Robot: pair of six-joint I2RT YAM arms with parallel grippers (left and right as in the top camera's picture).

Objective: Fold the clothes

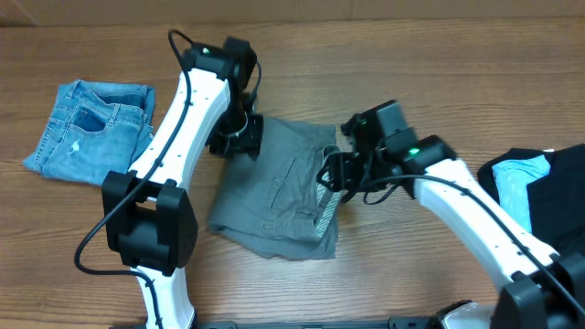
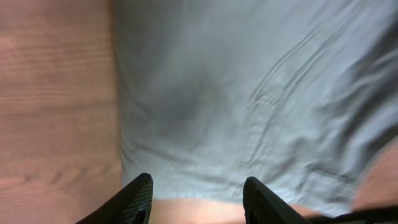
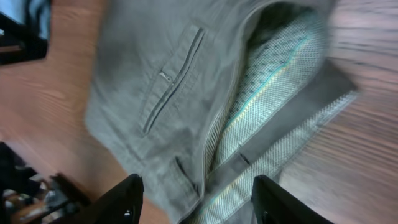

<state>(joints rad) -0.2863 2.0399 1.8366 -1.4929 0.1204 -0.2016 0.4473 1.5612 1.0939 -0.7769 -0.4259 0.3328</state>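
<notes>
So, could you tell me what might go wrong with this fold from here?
The grey shorts lie unevenly, the waistband flipped open to its pale lining, so another fold may trap that bulge. Both the left fingers and right fingers stand open at the cloth's edge; a shallow grasp could catch one layer only.

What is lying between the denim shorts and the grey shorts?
Overhead view: between the denim shorts and grey shorts, only the left arm, above bare table.
</notes>
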